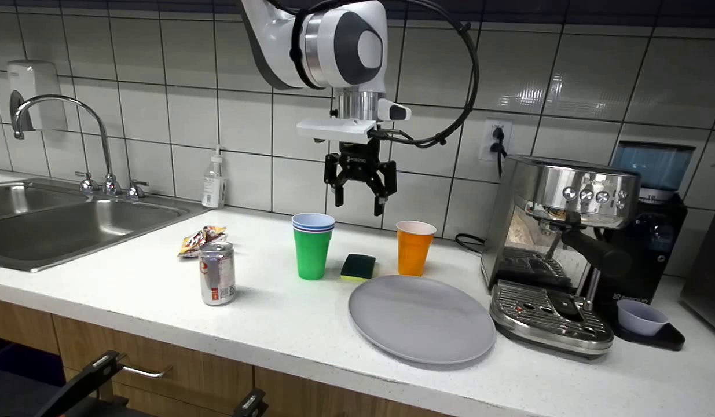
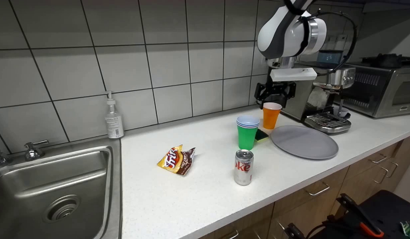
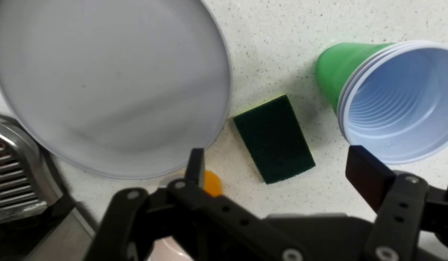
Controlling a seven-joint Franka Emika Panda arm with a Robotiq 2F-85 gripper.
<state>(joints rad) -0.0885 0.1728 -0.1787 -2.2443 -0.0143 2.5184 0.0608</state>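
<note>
Counting across the table [image 1: 288, 313]: one sponge [image 3: 276, 141], one green cup stack [image 3: 334, 72], one orange cup [image 1: 414, 252], one grey plate [image 3: 111, 90], one silver can [image 1: 217, 278], one snack bag [image 2: 177, 161], one coffee machine [image 1: 557, 179], plus one pump bottle [image 2: 114, 125] beside the sink [image 2: 116, 186]! And there's the sponge, lying flat, dark green side up, between the cup stack and the plate, just beside the plate's rim.

Up above hangs the pincer [image 1: 359, 202], spread wide, its two fingers well apart! Nothing in its grasp, nothing touched: it's released, in mid-air over the cups and sponge. In the wrist view the sponge shows in the gap between those fingers.

Now the awkward bits. The orange cup is mostly blocked in the wrist view by the pincer's linkage, a patch of orange peeking out. The plate runs off the top there, the cup stack's rim is clipped at the side, and only part of the coffee machine gets in. How many cups nest in the stack is hard to make out, and in an exterior view, below the white bracket [image 2: 292, 74], the fingertips blend into the dark behind the orange cup.
</note>
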